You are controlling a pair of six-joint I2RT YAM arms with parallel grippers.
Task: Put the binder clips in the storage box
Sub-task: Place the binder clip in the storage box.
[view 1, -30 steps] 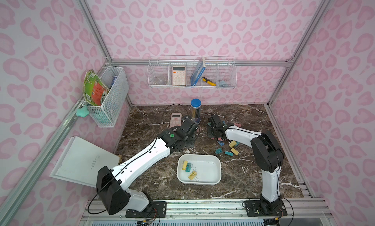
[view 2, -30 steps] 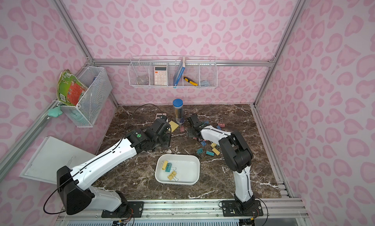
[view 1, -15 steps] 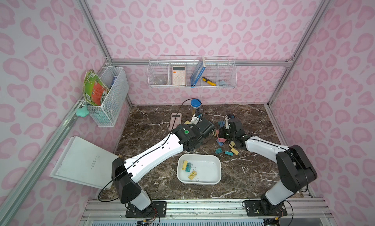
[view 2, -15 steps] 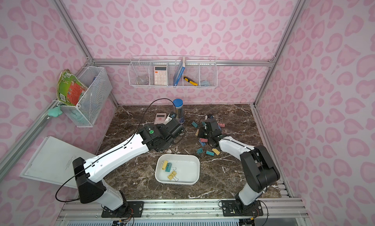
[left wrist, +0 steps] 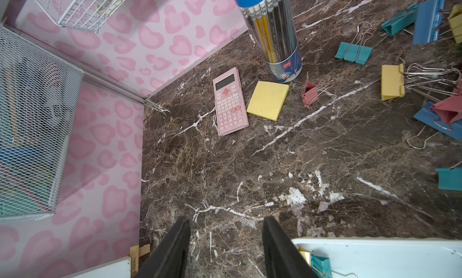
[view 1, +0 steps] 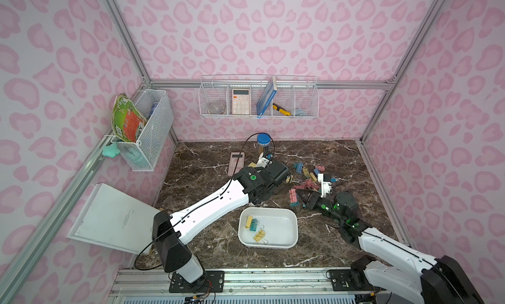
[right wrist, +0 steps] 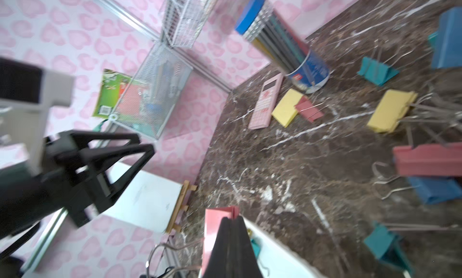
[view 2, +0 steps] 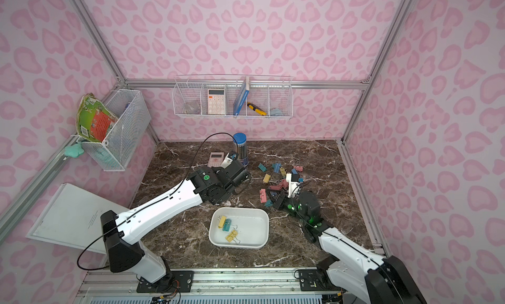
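Binder clips (view 1: 306, 185) | pastel pink, yellow, blue, teal | silver wire handles

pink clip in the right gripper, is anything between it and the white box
Nothing visible. The right gripper is shut on the pink clip, and only bare tabletop lies between it and the white box. The left gripper, open and empty, is off to the side.

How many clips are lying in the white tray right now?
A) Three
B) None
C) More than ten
A: in both top views the storage box holds just three binder clips, two yellow and one teal, while the rest lie scattered on the marble tabletop.
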